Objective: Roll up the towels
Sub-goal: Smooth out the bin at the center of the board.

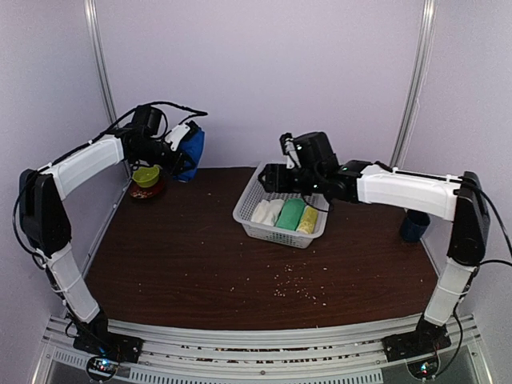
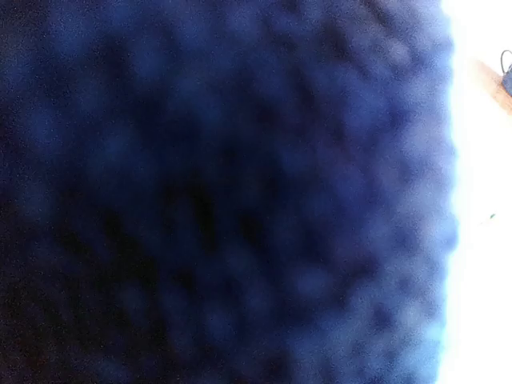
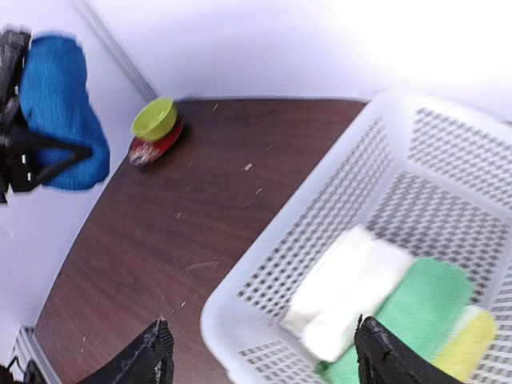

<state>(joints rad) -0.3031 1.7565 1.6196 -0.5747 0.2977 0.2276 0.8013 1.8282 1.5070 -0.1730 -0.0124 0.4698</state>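
Note:
The royal blue towel (image 1: 192, 152) hangs bunched in the air at the back left, held by my left gripper (image 1: 179, 142). In the left wrist view blurred blue cloth (image 2: 224, 192) fills the frame and hides the fingers. It also shows in the right wrist view (image 3: 60, 112). The cream-white towel (image 1: 266, 211) lies rolled in the white mesh basket (image 1: 243, 210); no blue mark shows on it. My right gripper (image 1: 276, 178) hovers open and empty over the basket's near-left corner (image 3: 268, 356), with the white towel (image 3: 348, 292) just inside.
A green roll (image 1: 290, 214) and a yellow roll (image 1: 307, 219) lie beside the white towel in the basket. A green bowl (image 1: 146, 176) on a red dish sits at the back left, to the left of the blue towel. A dark cup (image 1: 414, 226) stands far right. Crumbs (image 1: 292, 284) dot the table.

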